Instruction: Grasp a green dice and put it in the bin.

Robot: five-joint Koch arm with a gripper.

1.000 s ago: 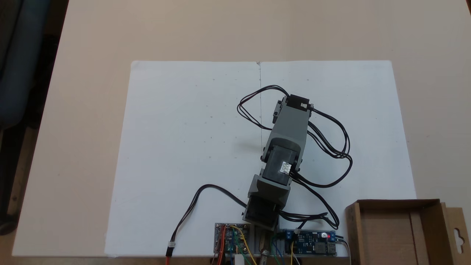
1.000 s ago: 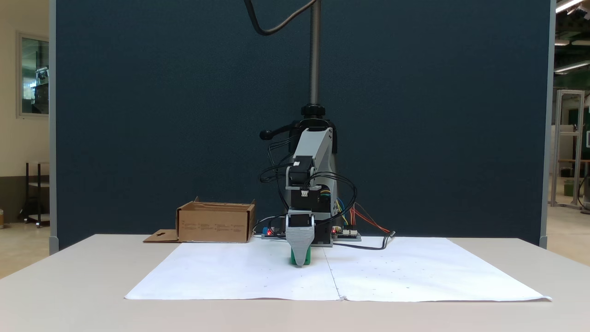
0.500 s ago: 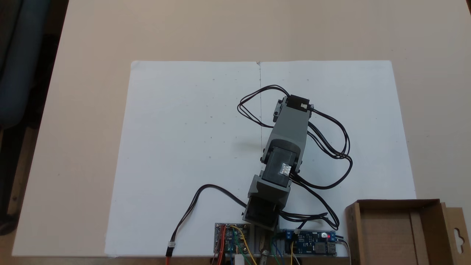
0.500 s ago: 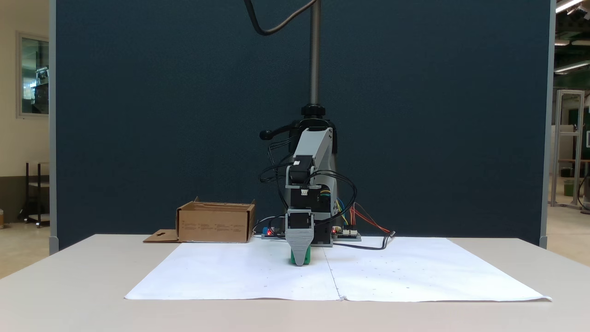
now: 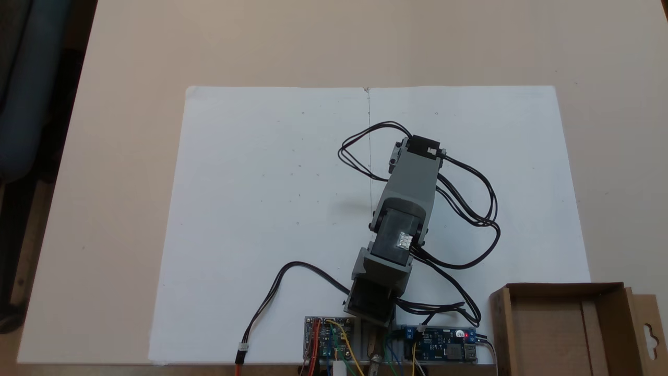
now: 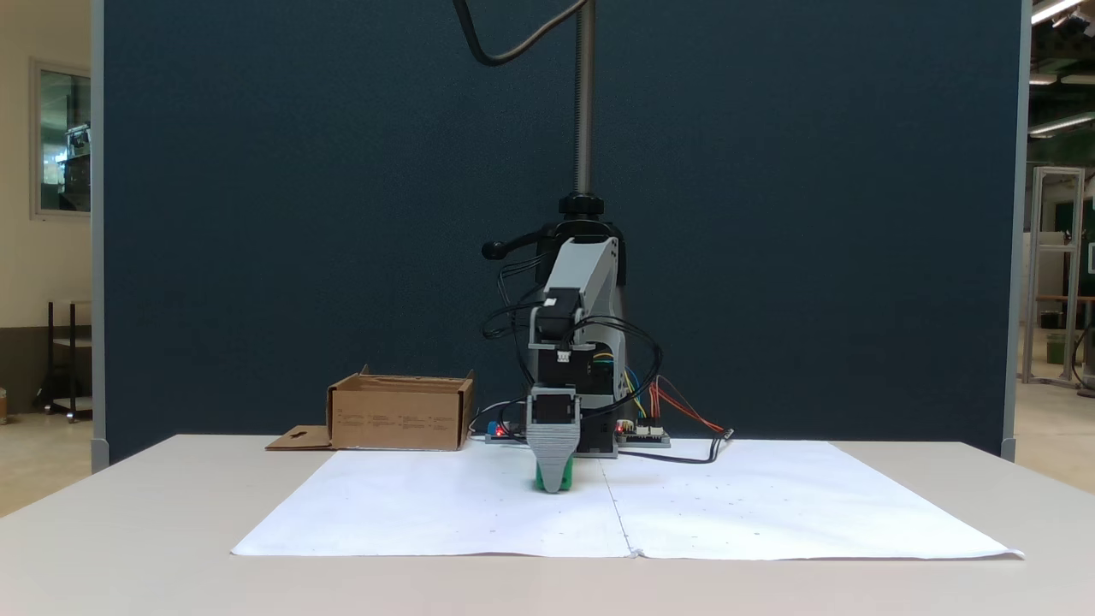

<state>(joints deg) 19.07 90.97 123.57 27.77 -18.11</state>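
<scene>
**Gripper down at the dice, mid-sheet**

Grey gripper (image 6: 553, 486) lowered onto the small bright green plastic dice (image 6: 540, 481) near the white paper sheet's (image 6: 428, 505) centre crease. Jaws open or shut: cannot tell; dice facing: cannot tell. Brown cardboard bin (image 5: 563, 329) at the table's (image 5: 130, 104) corner, well apart.

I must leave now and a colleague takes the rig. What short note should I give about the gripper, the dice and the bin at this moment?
Gripper: low over the white paper, one jaw tip in front of the green dice; open or shut cannot be told.
Green dice: at the paper, near its centre crease, partly hidden behind the jaw.
Bin: cardboard box beside the arm's base, left in the front fixed view; what shows of its floor looks bare.
Done: approach to the dice.
Left: confirm the grasp, lift, carry to the bin, release.
</scene>
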